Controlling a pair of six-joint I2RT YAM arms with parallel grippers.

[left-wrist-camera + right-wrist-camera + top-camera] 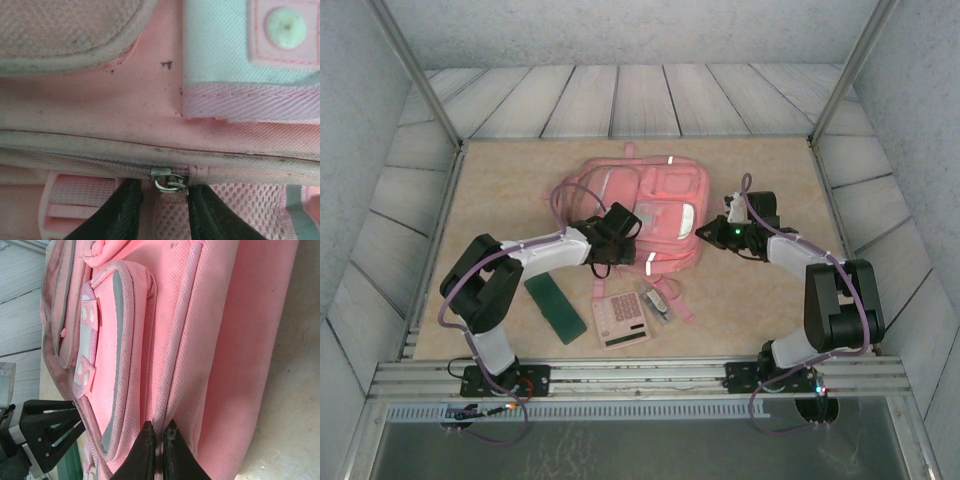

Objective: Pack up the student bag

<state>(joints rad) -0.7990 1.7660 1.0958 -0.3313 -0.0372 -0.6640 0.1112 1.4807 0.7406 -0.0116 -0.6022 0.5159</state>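
Two-arm workcell seen from above and from each wrist. One student bag (650,190), pink, lies flat at the middle of the tan table (510,190), front face up, between the two grippers. More than two reflective strips (670,160) are countable on it from above, including one at the far edge and one at the near edge. In the right wrist view a pale patch (85,345) on its front pocket carries four round studs in two pairs. In the left wrist view one round stud (286,27) sits on a pale panel. On the table near the bag's near edge lie three loose items. These are one flat dark green item (554,308), one calculator (622,320) with a pale pink case, and one small grey object (657,300) too small to identify. The calculator's key markings are too small to read. The left gripper (166,195) rests at the bag's near-left side, and its two black fingers (122,212) stand apart. One metal zipper pull (169,179) sits in the gap at the end of a closed zip; contact with it cannot be told. The right gripper (158,432) is at the bag's right side, its jaws almost meeting and pinching a thin ridge of pink piping.
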